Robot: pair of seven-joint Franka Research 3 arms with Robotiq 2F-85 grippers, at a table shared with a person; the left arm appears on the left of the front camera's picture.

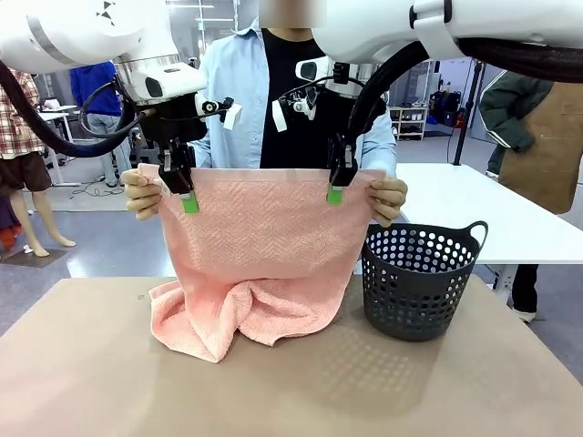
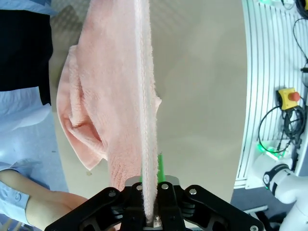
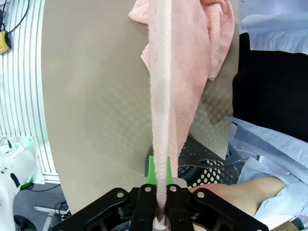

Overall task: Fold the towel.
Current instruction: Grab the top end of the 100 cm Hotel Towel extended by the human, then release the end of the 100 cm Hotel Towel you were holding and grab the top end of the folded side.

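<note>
The salmon-pink towel (image 1: 264, 237) hangs upright above the table, its lower part bunched on the tabletop. My left gripper (image 1: 189, 200) is shut on the towel's top hem near its left corner, and my right gripper (image 1: 334, 193) is shut on the hem near the right corner. The person's hands (image 1: 141, 193) (image 1: 389, 198) hold the two outer corners beside my fingers. In the left wrist view the towel (image 2: 144, 110) runs edge-on between the green pads (image 2: 160, 168). The right wrist view shows the towel (image 3: 166, 120) clamped between the green pads (image 3: 151, 172).
A dark grey perforated basket (image 1: 421, 278) stands on the tan table (image 1: 91, 373) to the right of the towel, close to its hanging edge. The person (image 1: 291, 100) stands right behind the towel at the far side. White tables stand behind on the right.
</note>
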